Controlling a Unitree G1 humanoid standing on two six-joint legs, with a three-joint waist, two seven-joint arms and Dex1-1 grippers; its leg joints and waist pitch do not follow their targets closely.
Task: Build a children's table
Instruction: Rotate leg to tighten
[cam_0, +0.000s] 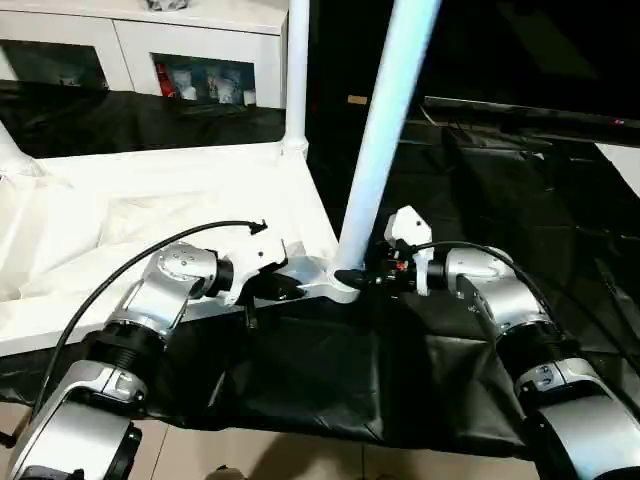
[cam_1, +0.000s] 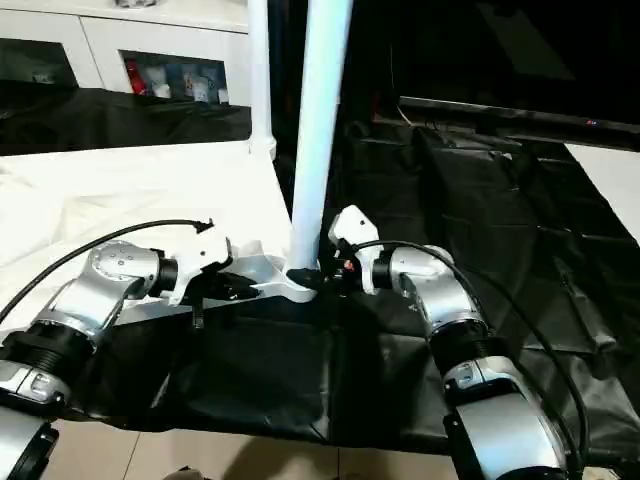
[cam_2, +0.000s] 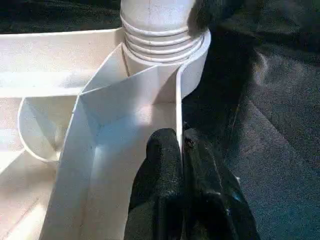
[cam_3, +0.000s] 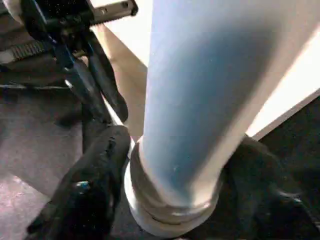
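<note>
Head view: table top (cam_0: 150, 225), underside up, on black-covered desk (cam_0: 480, 180); near leg (cam_0: 385, 130) upright in corner socket (cam_0: 335, 285), 6 o'clock from far leg (cam_0: 297, 70).

Left wrist: left end effector (cam_2: 181, 150) pinched on table-top rim.

Right wrist: right end effector (cam_3: 175, 165) partly open, straddling near leg's base.

Head eyes: high, facing down over both forearms
Wrist views: close, sharing the near leg (cam_0: 385, 130) in its corner socket (cam_2: 192, 55)

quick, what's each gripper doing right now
Left gripper: shut on the tabletop's rim.
Right gripper: fingers either side of the near leg at its base; whether it grips cannot be told.
</note>
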